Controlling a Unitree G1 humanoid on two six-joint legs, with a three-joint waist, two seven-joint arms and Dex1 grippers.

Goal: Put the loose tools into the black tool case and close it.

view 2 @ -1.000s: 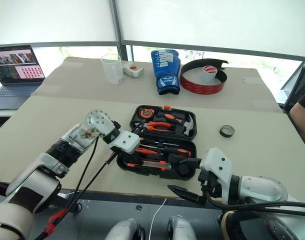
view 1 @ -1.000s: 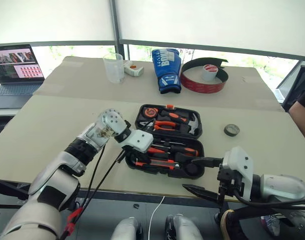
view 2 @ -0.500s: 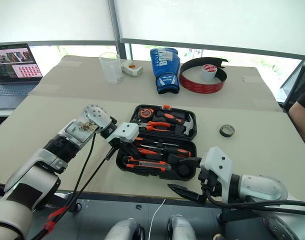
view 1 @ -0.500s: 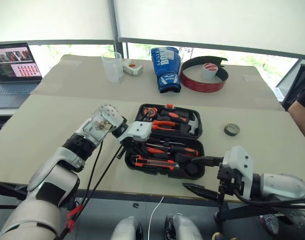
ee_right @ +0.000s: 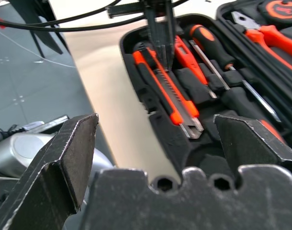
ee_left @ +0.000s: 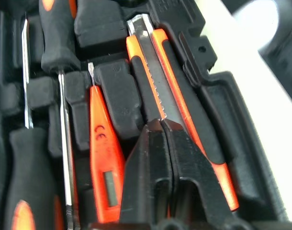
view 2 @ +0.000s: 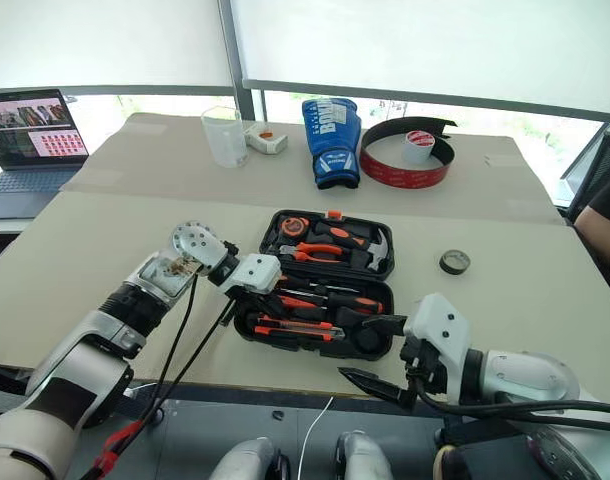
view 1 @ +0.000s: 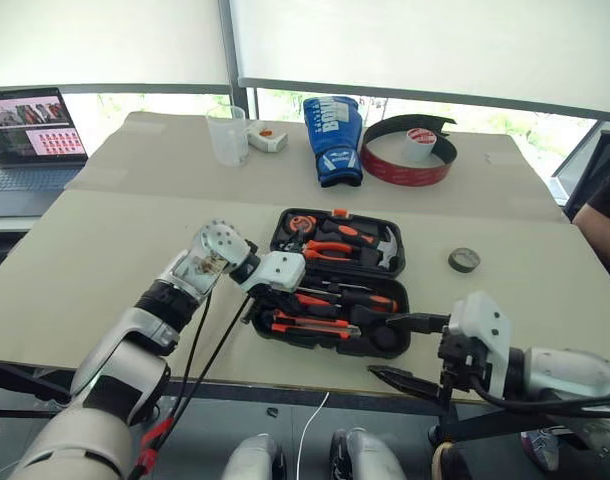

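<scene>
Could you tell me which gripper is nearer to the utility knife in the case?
Left. The left gripper sits right over the utility knife; the right gripper hangs off the case's near right corner.

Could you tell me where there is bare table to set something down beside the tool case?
Bare table lies left of the case, and between it and the small tape roll. Behind it the glove and tape ring crowd the far table.
</scene>
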